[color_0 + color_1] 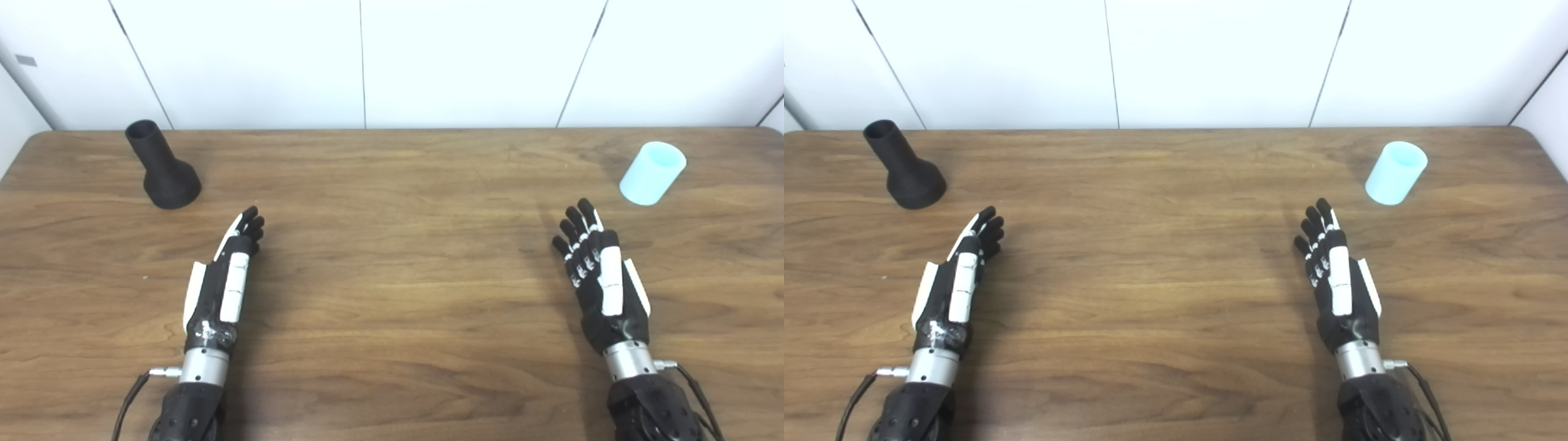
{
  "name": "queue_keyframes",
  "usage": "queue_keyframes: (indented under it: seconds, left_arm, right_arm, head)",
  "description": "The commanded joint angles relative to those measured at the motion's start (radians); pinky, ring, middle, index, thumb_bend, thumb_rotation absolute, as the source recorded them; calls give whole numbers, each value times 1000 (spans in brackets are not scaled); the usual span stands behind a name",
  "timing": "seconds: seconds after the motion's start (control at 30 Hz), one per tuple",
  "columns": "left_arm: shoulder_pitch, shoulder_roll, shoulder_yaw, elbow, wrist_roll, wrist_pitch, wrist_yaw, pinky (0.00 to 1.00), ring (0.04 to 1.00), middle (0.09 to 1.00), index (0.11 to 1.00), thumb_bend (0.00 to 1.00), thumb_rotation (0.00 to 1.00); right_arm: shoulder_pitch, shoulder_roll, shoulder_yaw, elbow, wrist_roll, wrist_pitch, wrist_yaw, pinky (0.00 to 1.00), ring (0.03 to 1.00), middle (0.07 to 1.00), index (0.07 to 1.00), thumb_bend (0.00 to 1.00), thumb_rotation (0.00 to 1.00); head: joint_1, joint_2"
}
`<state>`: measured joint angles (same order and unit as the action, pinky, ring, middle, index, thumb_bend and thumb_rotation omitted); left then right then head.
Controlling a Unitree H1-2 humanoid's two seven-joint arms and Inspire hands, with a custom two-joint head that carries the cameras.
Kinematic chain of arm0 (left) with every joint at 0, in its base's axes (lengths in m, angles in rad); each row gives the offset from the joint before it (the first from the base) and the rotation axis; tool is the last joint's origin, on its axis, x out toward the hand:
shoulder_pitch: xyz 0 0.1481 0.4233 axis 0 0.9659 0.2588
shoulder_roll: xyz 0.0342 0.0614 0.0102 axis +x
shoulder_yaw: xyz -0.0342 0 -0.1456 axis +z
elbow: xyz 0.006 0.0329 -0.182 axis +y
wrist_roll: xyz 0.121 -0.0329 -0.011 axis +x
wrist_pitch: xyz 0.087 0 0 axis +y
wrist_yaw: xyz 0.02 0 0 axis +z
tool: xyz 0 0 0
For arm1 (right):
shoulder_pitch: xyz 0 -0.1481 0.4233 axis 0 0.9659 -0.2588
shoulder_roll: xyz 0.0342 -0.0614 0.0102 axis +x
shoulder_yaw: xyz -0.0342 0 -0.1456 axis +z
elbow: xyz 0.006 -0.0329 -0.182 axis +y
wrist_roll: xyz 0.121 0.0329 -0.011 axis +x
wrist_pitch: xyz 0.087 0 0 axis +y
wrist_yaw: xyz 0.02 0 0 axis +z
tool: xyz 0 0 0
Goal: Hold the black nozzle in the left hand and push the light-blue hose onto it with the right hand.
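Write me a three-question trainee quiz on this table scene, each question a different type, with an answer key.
1. True or false: the left hand already holds the black nozzle.
2. Multiple choice: the light-blue hose piece stands at the table's (A) far left, (B) centre, (C) far right, (D) near edge.
3. Fill in: the black nozzle rests on its ____ end, narrow opening up.

Key:
1. False; it stands untouched, beyond that hand's fingertips.
2. C; it stands beyond the right hand, which is open and empty.
3. Wide (flared).
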<state>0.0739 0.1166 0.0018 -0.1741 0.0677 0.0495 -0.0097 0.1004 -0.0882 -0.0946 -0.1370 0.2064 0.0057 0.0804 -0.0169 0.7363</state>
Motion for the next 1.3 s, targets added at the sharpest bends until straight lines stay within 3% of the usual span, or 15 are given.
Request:
queue_keyframes:
  seconds: [0.0,0.37,0.63,0.73,0.9,1.03,1.2,1.27]
  left_arm:
    - [3,-3,-14,11,0,40,-19,912,915,914,936,543,1000]
    - [4,-1,-16,12,-3,37,-23,909,916,915,936,548,1000]
    - [6,-5,-27,21,9,24,-22,898,916,917,931,549,1000]
    - [6,-6,-42,34,30,7,-21,885,914,921,932,546,1000]
    - [12,-24,-64,70,57,-38,-6,851,909,918,927,502,1000]
    - [23,-41,-72,75,64,-30,10,889,935,930,937,637,1000]
    - [31,-51,-80,82,73,-35,21,903,948,939,946,615,1000]
    - [32,-54,-81,87,76,-40,22,906,951,943,949,599,958]
  right_arm:
    - [18,-1,3,18,-5,46,-4,946,977,978,1000,621,984]
    - [18,-3,0,24,-7,44,-1,948,981,978,1000,628,982]
    - [18,-10,-11,45,16,25,11,965,982,980,1000,610,963]
    - [18,-18,-21,61,35,16,21,990,994,989,1000,578,964]
    - [23,-48,-23,102,28,-26,48,1000,1000,1000,1000,563,997]
    - [23,-61,-24,122,29,-41,60,1000,1000,1000,1000,573,1000]
    - [27,-58,-26,110,36,-20,55,1000,1000,998,1000,616,996]
    - [26,-56,-27,113,37,-20,54,1000,1000,995,1000,622,988]
  head:
    - [0,1]
    - [10,-5]
    - [87,-44]
    - [153,-78]
    - [268,-169]
    - [293,-199]
    - [304,-236]
    - [304,-244]
